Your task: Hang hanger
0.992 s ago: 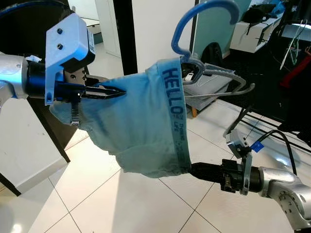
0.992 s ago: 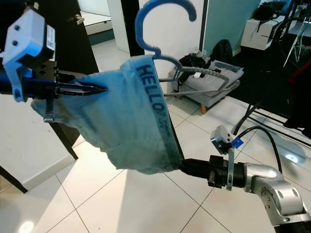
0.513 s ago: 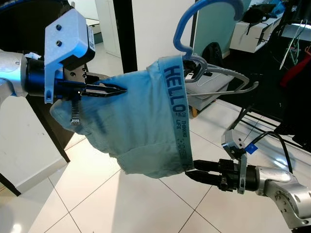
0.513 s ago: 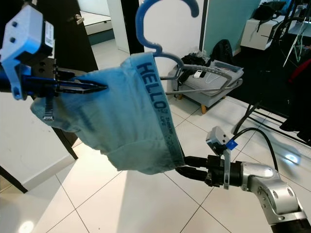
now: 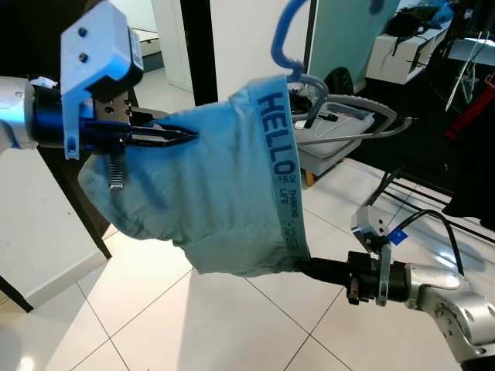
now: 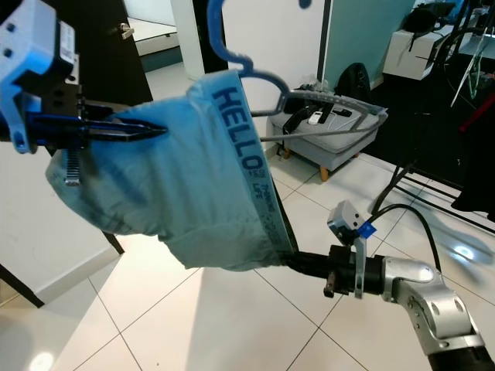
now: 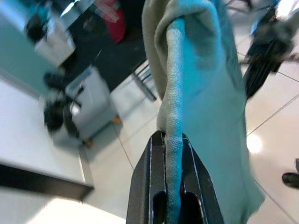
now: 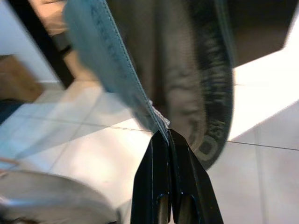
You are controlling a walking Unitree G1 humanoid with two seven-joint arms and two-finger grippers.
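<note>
Light-blue underwear (image 5: 224, 193), its waistband reading "HELLO", is hanging on a blue hanger (image 5: 298, 73) in mid-air; the left pincer (image 5: 182, 137) and right pincer (image 5: 305, 268) are each pinching its fabric

Blue hanger (image 5: 288, 48), light-blue garment (image 5: 224, 193), both end effectors clamping it

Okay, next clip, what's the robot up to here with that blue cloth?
The robot holds a light blue garment with a "HELLO" waistband stretched between its two hands, above a white tiled floor. The left hand is clamped on one edge of the fabric up high, and the right hand pinches the lower end of the waistband. A blue hanger sits in the top of the garment, its hook rising out of the frame. The hanger is not yet hung on anything visible.
</note>
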